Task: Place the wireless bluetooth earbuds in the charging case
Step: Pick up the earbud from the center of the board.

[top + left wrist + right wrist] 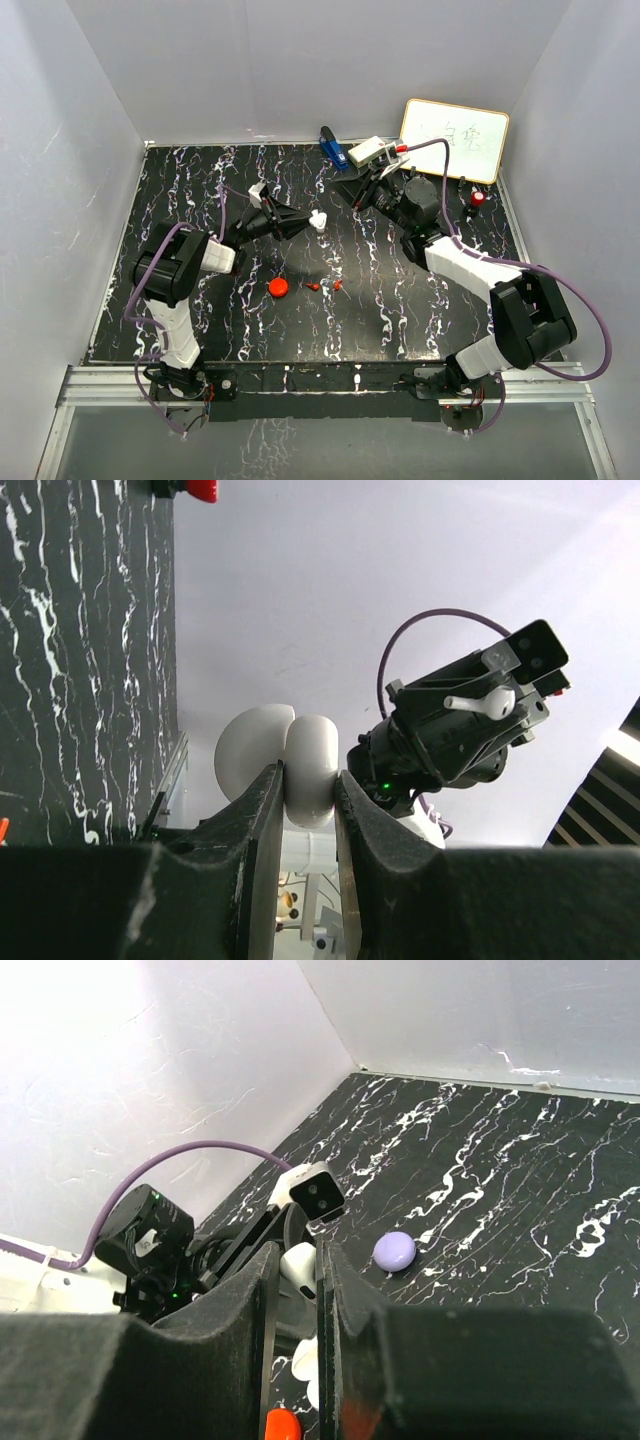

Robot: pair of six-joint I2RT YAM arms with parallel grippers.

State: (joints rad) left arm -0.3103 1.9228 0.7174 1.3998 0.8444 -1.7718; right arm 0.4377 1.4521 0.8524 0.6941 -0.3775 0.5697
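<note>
My left gripper (310,780) is shut on a white round charging case (290,760), hinged open, held above the table (318,221). My right gripper (298,1270) is shut on a small white earbud (300,1263), which also shows in the left wrist view (482,702). The two grippers face each other a short gap apart, right gripper (358,190) behind and right of the left gripper (310,221). Two tiny red earbuds (314,287) lie on the table beside a red case (279,288). A purple case (394,1251) rests on the table.
The black marbled table (200,320) is walled in white on three sides. A whiteboard (455,140) leans at the back right with a red-capped marker (478,198) in front of it. A blue object (333,148) lies at the back centre.
</note>
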